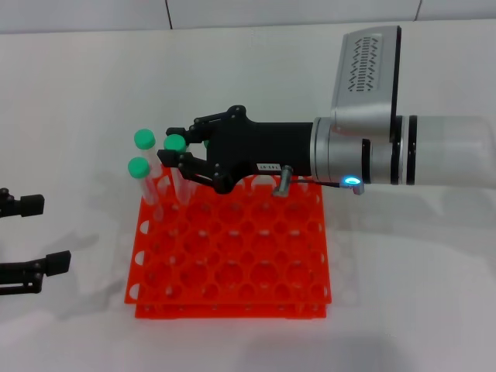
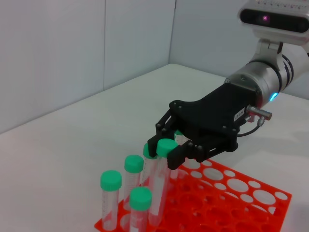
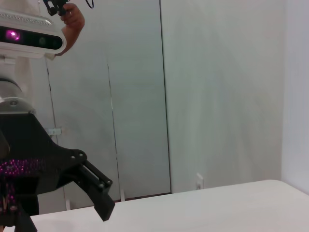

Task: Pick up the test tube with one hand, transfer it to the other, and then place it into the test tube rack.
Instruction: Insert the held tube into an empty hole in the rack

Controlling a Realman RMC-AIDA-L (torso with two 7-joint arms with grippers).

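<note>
The test tube (image 1: 175, 143), clear with a green cap, stands tilted at the far left corner of the orange-red rack (image 1: 232, 308), its lower end in a hole. My right gripper (image 1: 172, 145), black on the silver arm, reaches in from the right and is opening to let go of the tube just under its cap. The left wrist view shows this gripper (image 2: 167, 145) letting go of the tube (image 2: 165, 147) in the rack (image 2: 270, 212). My left gripper (image 1: 43, 234) is open and empty at the left edge of the table, apart from the rack. The right wrist view shows neither tube nor rack.
Other green-capped tubes (image 1: 139, 167) stand in holes along the rack's left side, close beside the one being let go, and they also show in the left wrist view (image 2: 111, 180). The rack sits on a white table (image 1: 403, 294). A white wall (image 2: 72, 58) stands behind it.
</note>
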